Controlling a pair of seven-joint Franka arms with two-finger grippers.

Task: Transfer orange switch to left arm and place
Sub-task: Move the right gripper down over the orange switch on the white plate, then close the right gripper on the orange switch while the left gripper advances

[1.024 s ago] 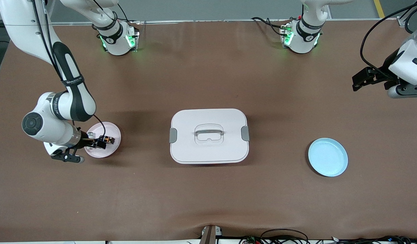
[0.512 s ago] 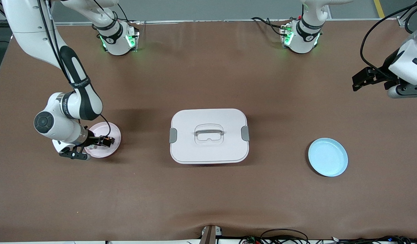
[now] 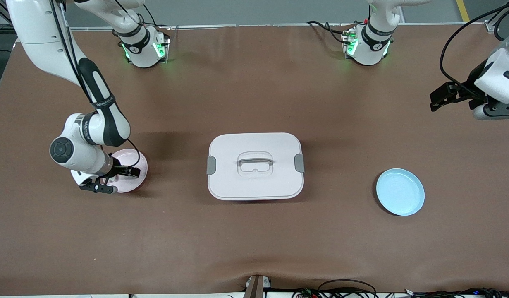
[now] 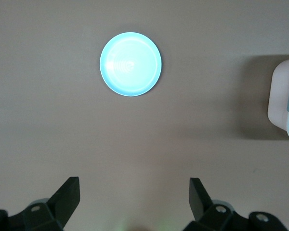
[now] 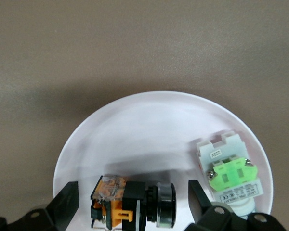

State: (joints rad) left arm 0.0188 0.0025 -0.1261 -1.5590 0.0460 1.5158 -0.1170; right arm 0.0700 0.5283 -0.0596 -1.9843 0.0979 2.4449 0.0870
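The orange switch [image 5: 130, 204], a small black block with an orange middle, lies on its side on the pink plate [image 5: 149, 120]. My right gripper [image 5: 134, 195] hangs low over it, open, one finger on each side of the switch and neither touching it. In the front view the right gripper [image 3: 129, 171] covers the switch on the pink plate [image 3: 142, 162]. The white box [image 3: 254, 186] with grey latches stands mid-table. My left gripper [image 3: 437, 100] waits open and empty over bare table at the left arm's end, also shown as the left gripper [image 4: 134, 192].
A clear block with a green centre [image 5: 231, 177] lies on the pink plate beside the orange switch. An empty blue plate [image 3: 400, 191] sits toward the left arm's end of the table; the blue plate [image 4: 130, 64] and a corner of the box [image 4: 285, 103] show from the left wrist.
The right arm's wrist has swung toward the box and settled over the pink plate, its fingertips staying at the switch. The left arm has not moved.
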